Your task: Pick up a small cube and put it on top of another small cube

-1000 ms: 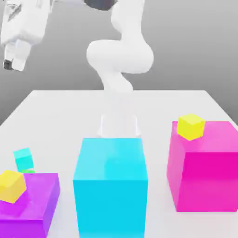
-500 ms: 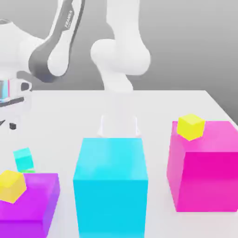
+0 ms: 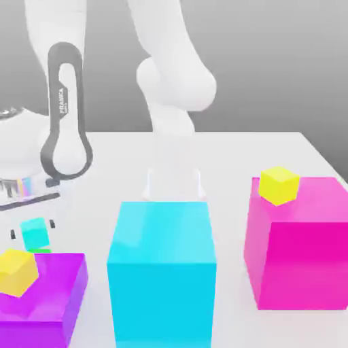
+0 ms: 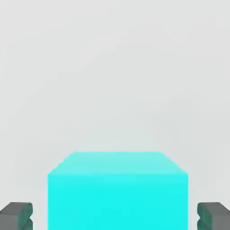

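The small cube [image 3: 34, 234] is plain teal and sits on the white table at the exterior view's left, just behind the purple block. My gripper [image 3: 32, 229] has come down over it, one dark fingertip [image 3: 12, 233] on each side. In the hand view the small cube [image 4: 117, 191] lies between the two grey fingertips [image 4: 16, 215], with a thin gap of table showing on either side. The jaws stand open around it and nothing is lifted.
A purple block [image 3: 41, 299] with a yellow cube [image 3: 17, 270] on it stands right in front of the teal cube. A large cyan block [image 3: 162, 272] is in the middle. A magenta block [image 3: 299, 245] carries another yellow cube [image 3: 279, 185]. The arm's base [image 3: 173, 180] is behind the cyan block.
The arm has swung down from high at the upper left, and the hand now sits low over the teal cube with its fingers on either side. The cubes and blocks have not moved.
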`<move>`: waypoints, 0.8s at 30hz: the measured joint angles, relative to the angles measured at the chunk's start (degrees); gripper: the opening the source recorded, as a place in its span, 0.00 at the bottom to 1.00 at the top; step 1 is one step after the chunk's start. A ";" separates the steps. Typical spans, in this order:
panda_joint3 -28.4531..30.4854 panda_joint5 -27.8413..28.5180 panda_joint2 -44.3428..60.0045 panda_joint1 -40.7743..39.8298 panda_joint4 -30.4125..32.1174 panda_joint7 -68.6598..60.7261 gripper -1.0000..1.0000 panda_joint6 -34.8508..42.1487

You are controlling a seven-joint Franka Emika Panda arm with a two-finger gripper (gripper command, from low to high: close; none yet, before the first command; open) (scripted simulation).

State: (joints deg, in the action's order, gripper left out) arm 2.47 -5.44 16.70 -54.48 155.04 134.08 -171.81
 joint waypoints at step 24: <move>-11.42 4.70 -29.19 20.36 -3.33 8.53 0.00 31.79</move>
State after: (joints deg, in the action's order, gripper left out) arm -8.95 -0.73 -12.49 -34.12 151.71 142.61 -140.02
